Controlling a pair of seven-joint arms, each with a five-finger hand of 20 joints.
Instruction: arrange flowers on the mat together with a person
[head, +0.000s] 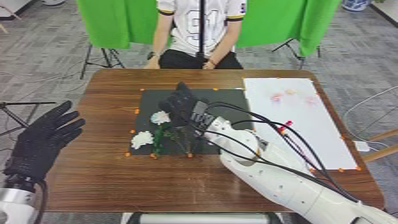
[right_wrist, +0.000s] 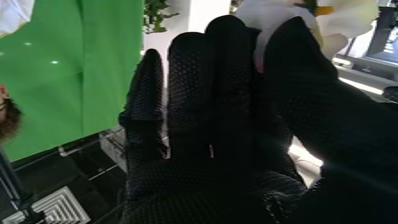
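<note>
Hovering over twelve o'clock of black rectangular mat (head: 226, 100) with black-gloved right hand (head: 180, 104), with straight fingers close together; cannot tell if pinching white-petalled flower (right_wrist: 354, 21). Holding black-gloved left hand (head: 42, 142), loosely spread, off brown wooden counter (head: 98, 192) at nine. On mat, white ruffled blossom (head: 142, 139) at eight.

The number 91 can be read on the person's white shirt.
</note>
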